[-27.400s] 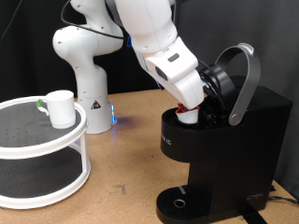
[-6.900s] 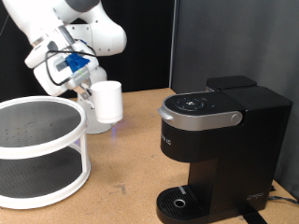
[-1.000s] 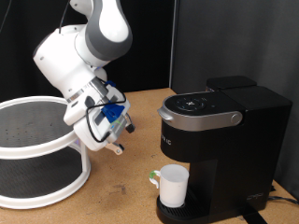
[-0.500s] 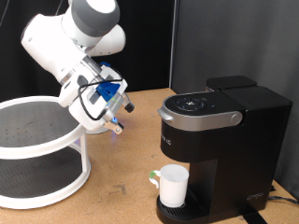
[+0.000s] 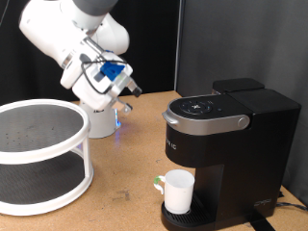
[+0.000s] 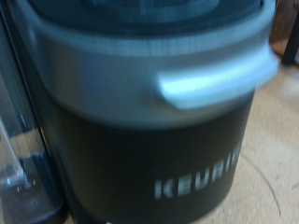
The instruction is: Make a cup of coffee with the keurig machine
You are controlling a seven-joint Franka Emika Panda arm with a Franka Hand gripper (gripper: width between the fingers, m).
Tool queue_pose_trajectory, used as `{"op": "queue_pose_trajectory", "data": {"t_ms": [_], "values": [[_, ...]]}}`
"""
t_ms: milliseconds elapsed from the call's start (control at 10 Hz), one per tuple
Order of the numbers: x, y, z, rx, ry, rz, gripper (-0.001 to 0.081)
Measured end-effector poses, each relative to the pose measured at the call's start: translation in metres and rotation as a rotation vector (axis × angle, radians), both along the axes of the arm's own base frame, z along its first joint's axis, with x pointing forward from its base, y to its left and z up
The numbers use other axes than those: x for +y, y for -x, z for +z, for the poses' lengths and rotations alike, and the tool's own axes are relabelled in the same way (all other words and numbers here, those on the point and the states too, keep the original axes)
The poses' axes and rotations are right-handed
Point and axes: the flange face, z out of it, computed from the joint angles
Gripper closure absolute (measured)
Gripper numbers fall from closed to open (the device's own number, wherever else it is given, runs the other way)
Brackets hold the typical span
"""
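The keurig machine (image 5: pixel 231 135) stands at the exterior view's right with its silver-grey lid down. The cup (image 5: pixel 177 191), white with a light green handle pointing to the exterior view's left, sits on the drip tray under the spout. My gripper (image 5: pixel 129 100) hangs in the air up and to the left of the machine, well apart from the cup, its fingers spread with nothing between them. The wrist view is blurred and filled by the keurig machine (image 6: pixel 159 140), showing its lid handle (image 6: pixel 215 79) and brand lettering.
A white two-tier round rack (image 5: pixel 43 173) takes up the exterior view's left side. The arm's base (image 5: pixel 99 122), with a blue light, stands behind it on the wooden table (image 5: pixel 125 183). A black backdrop closes the rear.
The arm has come down and swung towards the exterior view's left, away from the cup. The cup has gone from the rack to the drip tray and the machine has not moved.
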Motion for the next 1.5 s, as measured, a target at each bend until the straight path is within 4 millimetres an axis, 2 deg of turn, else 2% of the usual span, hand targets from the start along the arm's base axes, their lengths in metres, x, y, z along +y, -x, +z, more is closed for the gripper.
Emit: {"op": "queue_pose_trajectory", "data": {"t_ms": [400, 500, 800, 1000, 1300, 1500], "values": [[0.005, 0.013, 0.054, -0.021, -0.059, 0.026, 0.0006], [0.005, 0.019, 0.062, -0.021, -0.068, 0.021, 0.0006], [0.010, 0.015, 0.067, -0.028, -0.063, 0.029, 0.0006], [0.027, 0.006, 0.088, -0.037, -0.032, 0.058, 0.0006], [0.057, -0.010, 0.118, 0.011, 0.187, 0.152, 0.0006], [0.076, -0.023, 0.130, 0.067, 0.251, 0.217, 0.0006]]}}
